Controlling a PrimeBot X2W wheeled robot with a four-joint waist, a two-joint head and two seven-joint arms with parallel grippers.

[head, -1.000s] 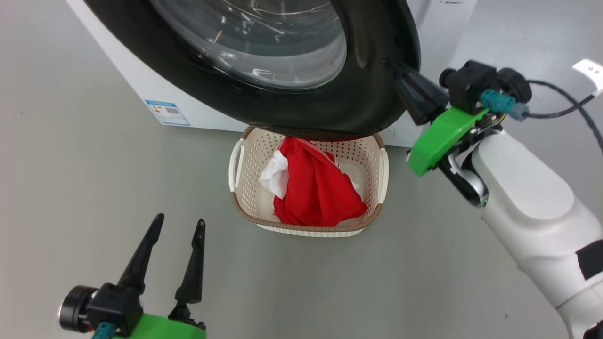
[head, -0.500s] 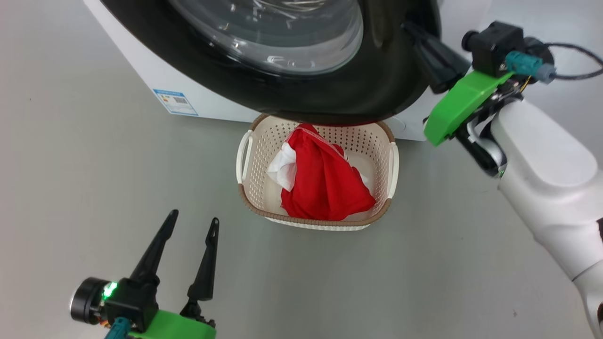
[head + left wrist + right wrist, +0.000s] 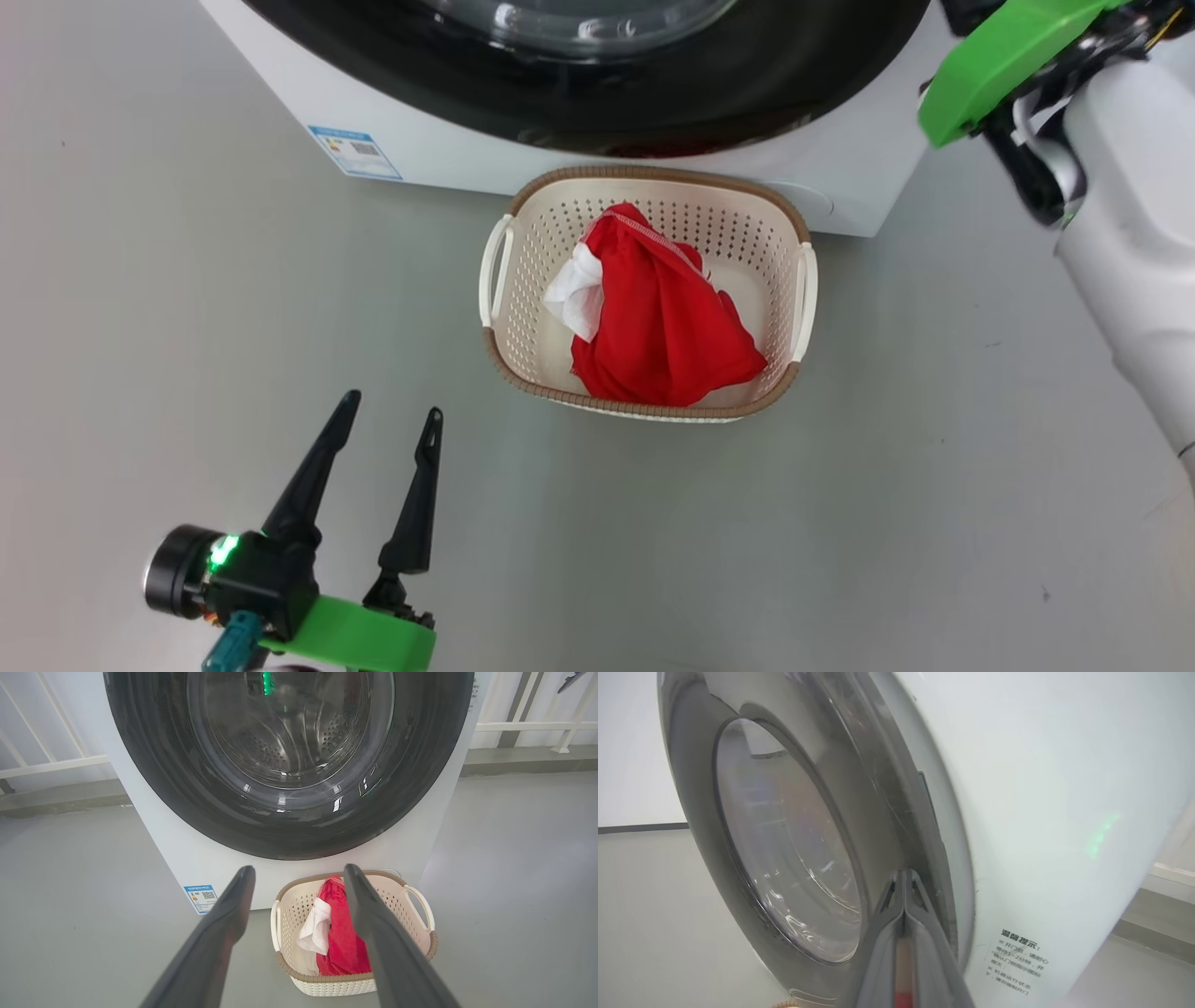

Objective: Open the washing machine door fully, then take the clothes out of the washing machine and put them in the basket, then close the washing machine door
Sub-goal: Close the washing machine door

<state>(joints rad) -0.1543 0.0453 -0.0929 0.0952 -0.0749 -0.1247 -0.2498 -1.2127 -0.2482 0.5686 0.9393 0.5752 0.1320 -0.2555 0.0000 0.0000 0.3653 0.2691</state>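
Closing step in hand. Clothes (image 3: 663, 327) lie in the basket (image 3: 653, 175) before the washing machine (image 3: 448, 159). Right gripper (image 3: 904, 872), fingers pressed together, sits at the right edge of the washing machine door (image 3: 224, 807). Left gripper (image 3: 392, 406) is spread and idle. Next: press the door flush.

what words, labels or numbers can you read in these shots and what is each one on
"温馨提示:" is the heading of a printed notice on the white front of the washing machine, seen in the right wrist view.
The smaller lines under that heading are too blurred to read reliably.
The blue-bordered label, low on the machine's front, carries a small code square. Its print is too small to read in the head and left wrist views.
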